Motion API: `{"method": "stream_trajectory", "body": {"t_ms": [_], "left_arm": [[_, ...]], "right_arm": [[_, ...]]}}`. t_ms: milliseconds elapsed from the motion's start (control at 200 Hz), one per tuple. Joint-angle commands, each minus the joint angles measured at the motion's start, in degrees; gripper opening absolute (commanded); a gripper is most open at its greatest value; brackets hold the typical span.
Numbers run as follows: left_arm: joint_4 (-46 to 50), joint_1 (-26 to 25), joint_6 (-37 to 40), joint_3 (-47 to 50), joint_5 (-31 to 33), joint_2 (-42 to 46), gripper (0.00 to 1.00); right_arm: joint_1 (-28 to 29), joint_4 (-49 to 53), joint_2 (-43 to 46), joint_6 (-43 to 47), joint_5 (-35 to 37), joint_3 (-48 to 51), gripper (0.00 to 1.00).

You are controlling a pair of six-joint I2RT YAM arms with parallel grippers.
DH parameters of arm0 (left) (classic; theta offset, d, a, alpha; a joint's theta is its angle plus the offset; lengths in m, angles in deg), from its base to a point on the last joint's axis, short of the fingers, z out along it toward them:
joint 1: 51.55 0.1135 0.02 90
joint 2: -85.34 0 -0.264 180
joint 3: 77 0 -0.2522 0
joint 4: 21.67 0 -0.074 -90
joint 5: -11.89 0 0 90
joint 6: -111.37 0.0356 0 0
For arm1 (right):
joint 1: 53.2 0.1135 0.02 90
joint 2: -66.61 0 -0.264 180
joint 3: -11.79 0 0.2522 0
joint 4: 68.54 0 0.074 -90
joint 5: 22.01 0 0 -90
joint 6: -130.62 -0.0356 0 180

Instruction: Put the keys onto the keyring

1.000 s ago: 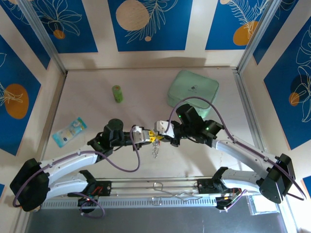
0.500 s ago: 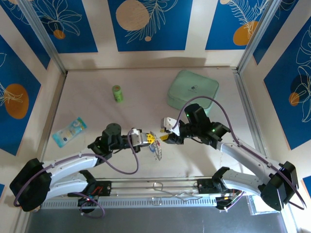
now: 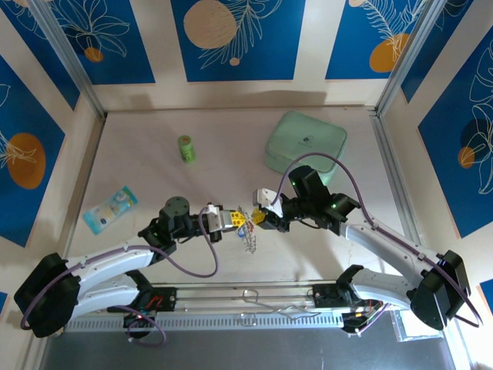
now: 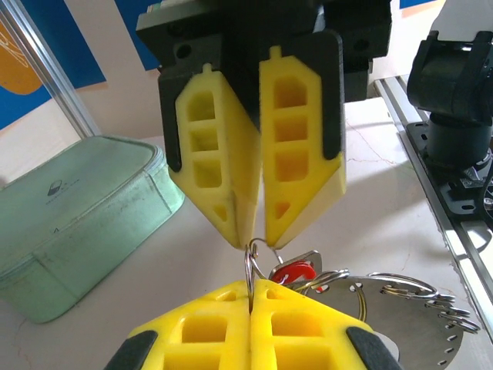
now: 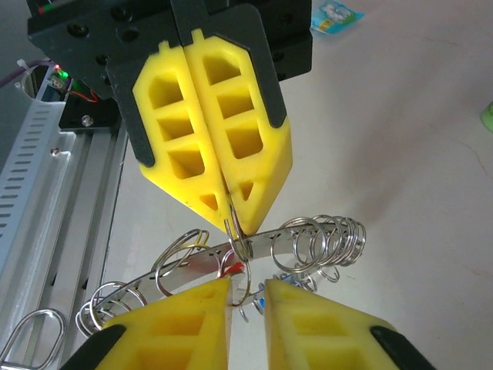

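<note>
The keyring [image 3: 248, 237] hangs between my two grippers over the middle of the table, a curved metal strip [image 5: 197, 259] fringed with many small wire rings. My left gripper [image 3: 237, 222] is shut on one thin ring at its fingertips [image 4: 252, 287]. A key with a red tag [image 4: 294, 272] dangles just behind that ring, beside the strip [image 4: 400, 312]. A blue tag [image 5: 262, 304] peeks out below. My right gripper [image 3: 260, 219] faces the left one tip to tip, its jaws [image 5: 248, 287] a little apart with a small wire ring standing in the gap.
A mint-green zip case [image 3: 306, 141] lies at the back right. A small green cylinder [image 3: 186, 148] stands at the back left. A blue-and-white packet [image 3: 111, 207] lies at the left. A slotted metal rail [image 3: 246, 316] runs along the near edge.
The right gripper let go, pulled back to the right and opened wide. It has now come back to the left gripper with narrower jaws. The left gripper kept its hold.
</note>
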Motion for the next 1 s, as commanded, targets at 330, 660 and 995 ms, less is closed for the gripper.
{"method": "stream_trajectory", "body": {"t_ms": [330,660,995], "left_arm": [[-7.4,-0.4,-1.5,-0.1,-3.1,-0.5,0.00],[-12.5,-0.4,-3.6,0.9,-4.0,-2.7,0.00],[-12.7,-0.4,-4.7,0.9,-4.2,-2.9,0.00]], "right_arm": [[-0.2,2.2,-1.3,0.2,-3.9,-1.0,0.00],[-0.2,1.5,-1.4,-0.2,-3.3,-0.4,0.09],[-0.2,-3.4,2.0,-0.5,-6.5,2.0,0.28]]}}
